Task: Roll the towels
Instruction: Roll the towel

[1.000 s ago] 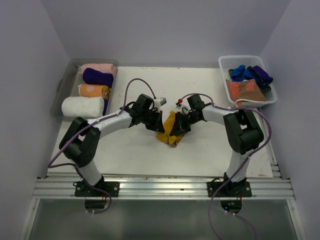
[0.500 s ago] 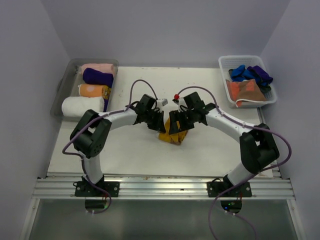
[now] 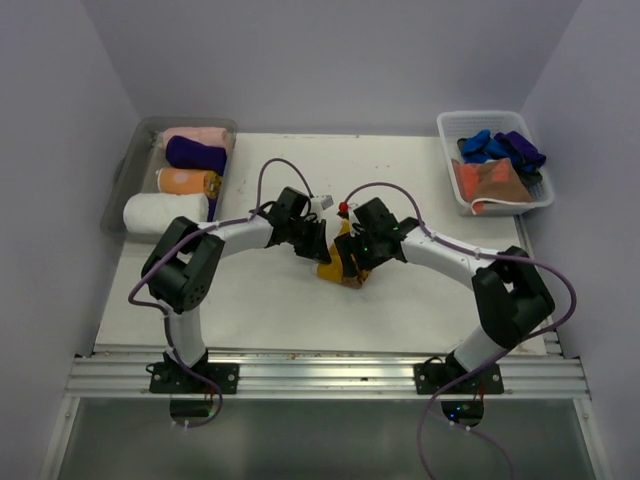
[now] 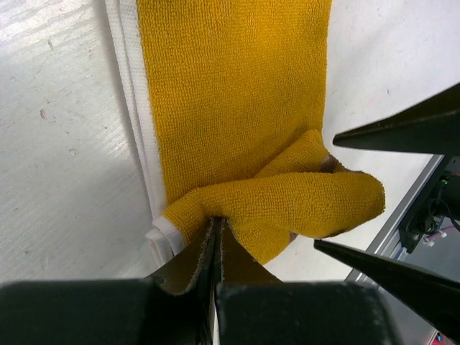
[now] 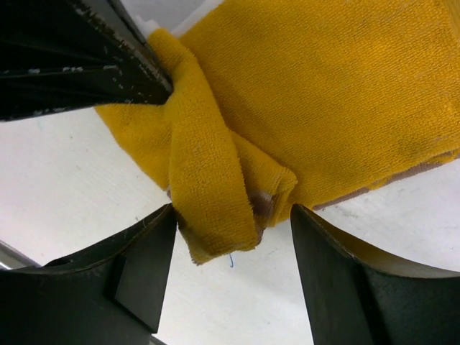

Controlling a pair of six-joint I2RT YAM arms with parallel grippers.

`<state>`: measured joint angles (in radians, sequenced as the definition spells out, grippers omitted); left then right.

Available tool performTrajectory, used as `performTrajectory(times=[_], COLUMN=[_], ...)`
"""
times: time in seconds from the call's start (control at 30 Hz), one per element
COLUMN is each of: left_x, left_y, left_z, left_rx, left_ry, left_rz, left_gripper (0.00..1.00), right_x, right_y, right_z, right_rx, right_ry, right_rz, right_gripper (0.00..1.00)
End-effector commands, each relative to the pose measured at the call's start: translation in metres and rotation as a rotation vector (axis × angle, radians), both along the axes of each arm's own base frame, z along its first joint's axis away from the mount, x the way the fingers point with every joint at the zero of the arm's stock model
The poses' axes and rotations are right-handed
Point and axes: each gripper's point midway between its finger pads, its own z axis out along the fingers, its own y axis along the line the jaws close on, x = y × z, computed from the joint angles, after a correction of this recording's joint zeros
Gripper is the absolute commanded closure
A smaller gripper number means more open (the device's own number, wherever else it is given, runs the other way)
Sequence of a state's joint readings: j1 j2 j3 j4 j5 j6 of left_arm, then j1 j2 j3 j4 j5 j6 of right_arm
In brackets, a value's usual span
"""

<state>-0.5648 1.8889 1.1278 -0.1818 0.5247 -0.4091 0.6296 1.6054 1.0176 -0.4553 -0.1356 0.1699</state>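
A yellow towel point(image 3: 340, 262) lies folded into a strip in the middle of the table, its near end curled over. In the left wrist view the towel point(image 4: 230, 93) stretches away and my left gripper point(image 4: 217, 224) is shut, pinching the curled end. In the top view that gripper point(image 3: 318, 248) is on the towel's left side. My right gripper point(image 5: 231, 215) is open, its fingers either side of the curled end of the towel point(image 5: 215, 194). It is over the right part of the towel in the top view point(image 3: 350, 258).
A clear bin point(image 3: 128, 170) at the back left holds several rolled towels: pink, purple, orange, white. A white basket point(image 3: 545, 185) at the back right holds loose blue, purple and orange cloths. Purple walls close in the table on three sides.
My right gripper has turned and opened around the curled end. The towel has bunched tighter between the two grippers. My left gripper has held its place on the towel.
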Motion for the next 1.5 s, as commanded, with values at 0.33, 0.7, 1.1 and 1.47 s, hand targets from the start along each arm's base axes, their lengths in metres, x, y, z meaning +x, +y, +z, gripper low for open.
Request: performTrajectory(times=[0.33, 0.7, 1.1, 1.47], left_x=[0.012, 0.013, 0.015, 0.009], left_y=[-0.008, -0.008, -0.013, -0.016], left_z=[0.019, 0.023, 0.039, 0.055], left_rx=[-0.056, -0.061, -0.095, -0.129], left_ry=[-0.063, -0.067, -0.078, -0.082], left_rz=[-0.006, 0.002, 0.001, -0.006], left_gripper=[1.0, 1.0, 1.0, 1.0], right_x=[0.01, -0.01, -0.016, -0.03], right_y=[0.007, 0.001, 0.003, -0.013], right_z=[-0.005, 0.007, -0.005, -0.025], right_rx=[0.054, 0.117, 0.158, 0.162], right_ry=[-0.065, -0.028, 0.008, 0.084], right_rz=[-0.024, -0.107, -0.172, -0.277], right_gripper=[0.6, 0.66, 1.0, 1.0])
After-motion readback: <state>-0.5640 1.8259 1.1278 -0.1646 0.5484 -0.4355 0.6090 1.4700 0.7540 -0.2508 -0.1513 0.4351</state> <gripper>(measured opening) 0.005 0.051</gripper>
